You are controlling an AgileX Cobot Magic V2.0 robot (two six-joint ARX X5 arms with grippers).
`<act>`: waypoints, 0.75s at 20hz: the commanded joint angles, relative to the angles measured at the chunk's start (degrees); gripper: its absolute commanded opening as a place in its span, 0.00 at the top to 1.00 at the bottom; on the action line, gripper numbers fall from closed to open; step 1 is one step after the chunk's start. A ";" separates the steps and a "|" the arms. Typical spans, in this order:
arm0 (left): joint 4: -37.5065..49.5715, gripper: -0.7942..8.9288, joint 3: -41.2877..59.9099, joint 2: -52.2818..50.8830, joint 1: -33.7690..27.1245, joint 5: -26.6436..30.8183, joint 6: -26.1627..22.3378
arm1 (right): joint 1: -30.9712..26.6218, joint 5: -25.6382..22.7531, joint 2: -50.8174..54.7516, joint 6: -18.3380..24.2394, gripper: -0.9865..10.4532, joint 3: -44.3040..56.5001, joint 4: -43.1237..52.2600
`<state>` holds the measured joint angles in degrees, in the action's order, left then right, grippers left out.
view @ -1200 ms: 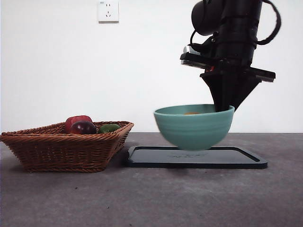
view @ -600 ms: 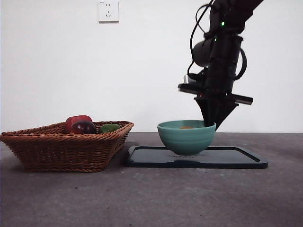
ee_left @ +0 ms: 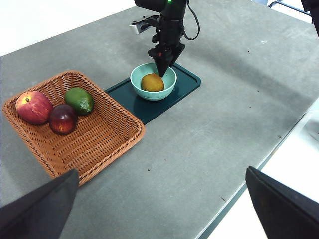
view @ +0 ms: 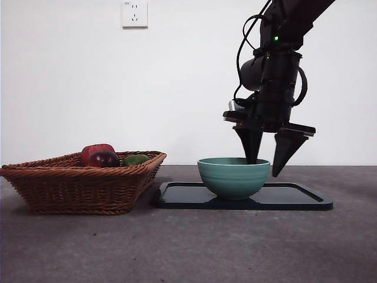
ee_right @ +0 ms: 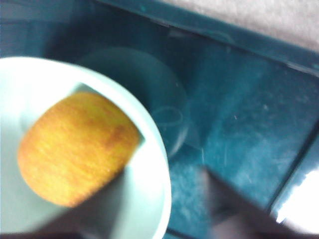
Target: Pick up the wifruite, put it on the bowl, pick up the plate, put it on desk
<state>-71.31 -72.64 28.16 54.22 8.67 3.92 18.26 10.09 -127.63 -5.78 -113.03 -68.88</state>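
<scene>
One wifruite (ee_left: 152,82) was seen resting inside the bowl (view: 234,177) on the dark tray (view: 294,197), the right gripper (view: 268,159) spread open astride its rim, best lifted clear vertically.

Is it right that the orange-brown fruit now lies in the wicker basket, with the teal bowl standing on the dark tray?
Not quite. The left wrist view shows the orange-brown fruit lying in the teal bowl, not the wicker basket. The bowl does stand on the dark tray.

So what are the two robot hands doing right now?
Right gripper: open, fingers straddling the bowl rim, holding nothing.
Left gripper: open, empty.
</scene>
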 commanded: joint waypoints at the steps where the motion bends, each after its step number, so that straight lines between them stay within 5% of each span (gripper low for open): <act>1: 0.66 0.24 -0.81 0.20 0.44 0.02 -0.24 | -0.04 -3.21 -1.11 0.50 0.55 -4.94 -2.89; 4: 0.66 0.24 -0.81 0.20 0.44 0.04 -0.24 | -0.17 -8.81 -0.20 0.50 0.47 -16.37 -12.17; 6: 0.68 0.24 -0.81 0.20 0.44 0.04 0.22 | 0.59 -7.72 4.90 -0.66 0.43 -18.45 -12.20; 15: 4.04 0.24 -0.81 0.26 0.44 0.02 0.17 | 3.06 -9.94 36.54 0.83 0.43 -4.94 -12.22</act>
<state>-67.75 -72.64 28.16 54.22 8.69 3.95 20.97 0.19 -90.91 -5.74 -116.95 -76.90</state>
